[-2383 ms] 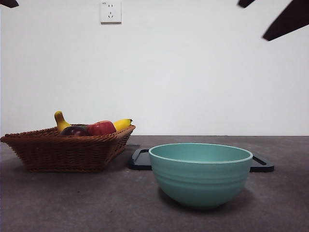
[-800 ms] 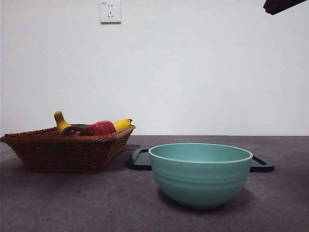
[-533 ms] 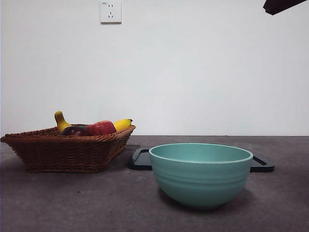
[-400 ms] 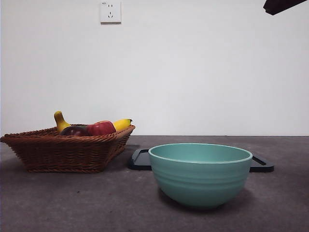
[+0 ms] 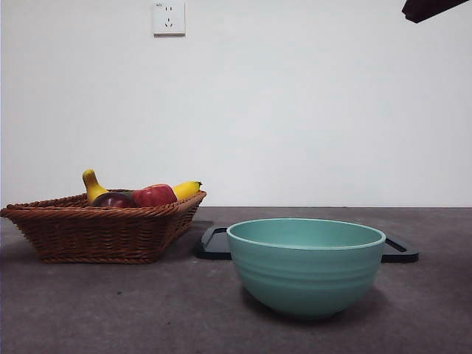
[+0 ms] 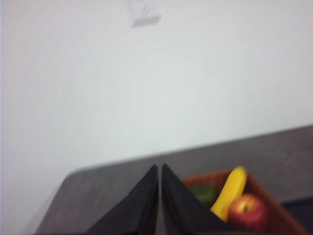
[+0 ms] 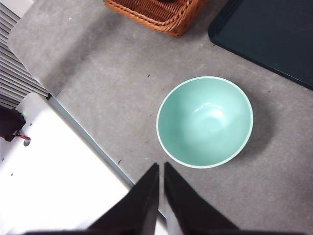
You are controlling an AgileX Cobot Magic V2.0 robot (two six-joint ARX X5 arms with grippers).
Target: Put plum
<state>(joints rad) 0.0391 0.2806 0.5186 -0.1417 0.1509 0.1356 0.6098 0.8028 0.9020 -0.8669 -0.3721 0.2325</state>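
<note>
1. The plum (image 5: 113, 199) lies in the wicker basket (image 5: 103, 228) toward the left edge of the tabletop (image 5: 147, 310), its dark maroon top just showing above the woven rim
2. Touching the plum on its right is a red apple (image 5: 155, 195); behind them a banana (image 5: 186, 189) points toward the basket's right corner, and a yellow curved stem-like fruit (image 5: 92, 184) rises at the back left
3. The left gripper (image 6: 160, 196) has its jaws closed together with nothing between them; it hangs above the table, facing the wall, with the basket's far corner below it
4. In the left wrist view, which is blurred, the banana (image 6: 231, 192) and the apple (image 6: 249, 213) show clearly, and a dark greenish shape (image 6: 203, 193) beside the banana may be another fruit; the plum cannot be made out there
5. The right gripper (image 7: 161, 196) also has its jaws closed and empty, held high over the near edge of the tabletop
6. A teal bowl (image 5: 306, 265) stands empty near the front middle of the tabletop, just beyond the right gripper's tips in the right wrist view (image 7: 204, 122)
7. A black tray (image 5: 217, 243) lies flat behind the bowl, just beside the basket's right corner
8. In the front view only a dark tip of an arm (image 5: 431, 9) shows at the top right corner
</note>
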